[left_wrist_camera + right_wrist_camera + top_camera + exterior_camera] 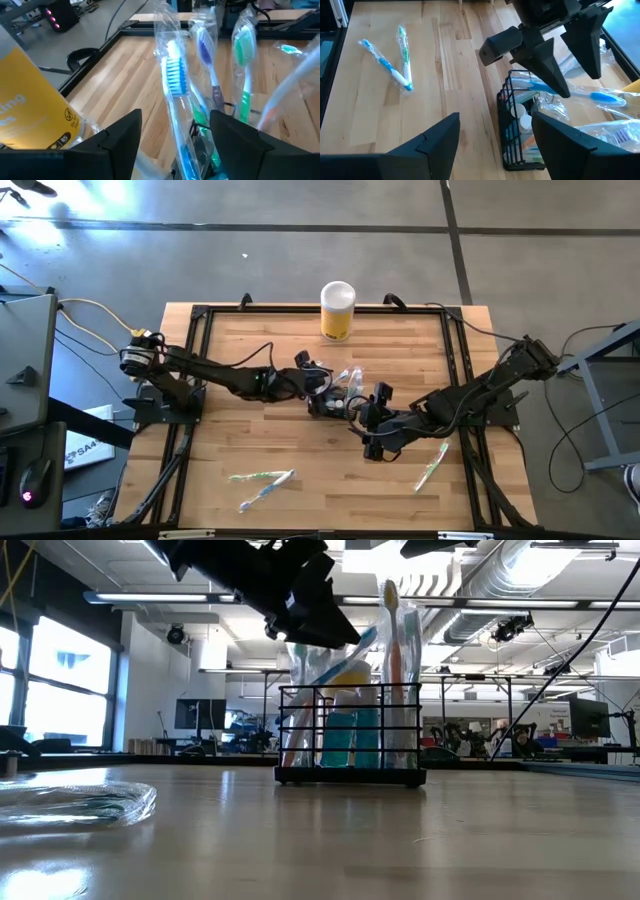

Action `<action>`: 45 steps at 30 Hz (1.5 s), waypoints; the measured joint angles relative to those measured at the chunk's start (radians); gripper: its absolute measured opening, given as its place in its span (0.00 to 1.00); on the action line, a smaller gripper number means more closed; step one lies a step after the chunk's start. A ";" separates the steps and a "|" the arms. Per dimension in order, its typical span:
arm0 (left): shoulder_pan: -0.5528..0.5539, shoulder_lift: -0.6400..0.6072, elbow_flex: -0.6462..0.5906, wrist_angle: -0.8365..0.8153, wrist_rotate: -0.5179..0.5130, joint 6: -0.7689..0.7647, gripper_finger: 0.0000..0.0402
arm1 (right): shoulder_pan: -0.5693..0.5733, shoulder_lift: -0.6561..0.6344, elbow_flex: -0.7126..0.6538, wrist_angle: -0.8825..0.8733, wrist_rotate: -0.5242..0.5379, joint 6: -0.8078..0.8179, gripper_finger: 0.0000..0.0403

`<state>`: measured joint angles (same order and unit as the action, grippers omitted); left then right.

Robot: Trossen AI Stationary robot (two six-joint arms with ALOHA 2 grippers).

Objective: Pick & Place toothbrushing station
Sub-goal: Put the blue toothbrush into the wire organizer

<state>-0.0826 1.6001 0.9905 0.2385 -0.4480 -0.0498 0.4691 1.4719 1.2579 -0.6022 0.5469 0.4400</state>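
My left gripper (570,55) hangs over the black wire caddy (350,735), which stands near the middle of the table (250,350). Its fingers (117,137) are spread wide, one to each side of a wrapped blue toothbrush (175,80) that stands in the caddy; I cannot tell whether either finger touches the wrapper. My right gripper (372,442) hangs high just beside the caddy, toward the table's front edge, its fingers (440,137) also parted and holding nothing. More wrapped toothbrushes (392,670) stand upright in the caddy. Two wrapped brushes (262,482) lie crossed near the front edge, and a single one (433,462) lies toward the front right corner. A yellow cylinder with a white lid (338,311) stands at the back edge.
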 joint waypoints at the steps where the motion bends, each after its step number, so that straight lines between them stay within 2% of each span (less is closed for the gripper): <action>1: 0.000 0.000 0.000 -0.005 0.006 0.000 0.57 | 0.000 0.000 0.000 0.000 0.000 0.000 0.59; 16: -0.001 0.000 -0.002 -0.014 0.021 -0.005 0.55 | 0.000 0.000 0.000 0.001 0.000 0.000 0.59; 20: -0.001 0.000 -0.002 -0.014 0.021 -0.005 0.46 | 0.000 0.000 0.000 0.001 0.000 0.000 0.59; 33: 0.000 0.001 -0.002 -0.051 0.023 0.001 0.03 | 0.000 0.000 0.000 0.001 0.000 0.000 0.59; 45: -0.014 -0.003 -0.002 0.000 0.007 0.039 0.00 | 0.000 0.000 0.000 0.000 0.000 0.000 0.59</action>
<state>-0.0964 1.5968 0.9882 0.2381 -0.4408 -0.0110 0.4690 1.4719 1.2579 -0.6023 0.5472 0.4397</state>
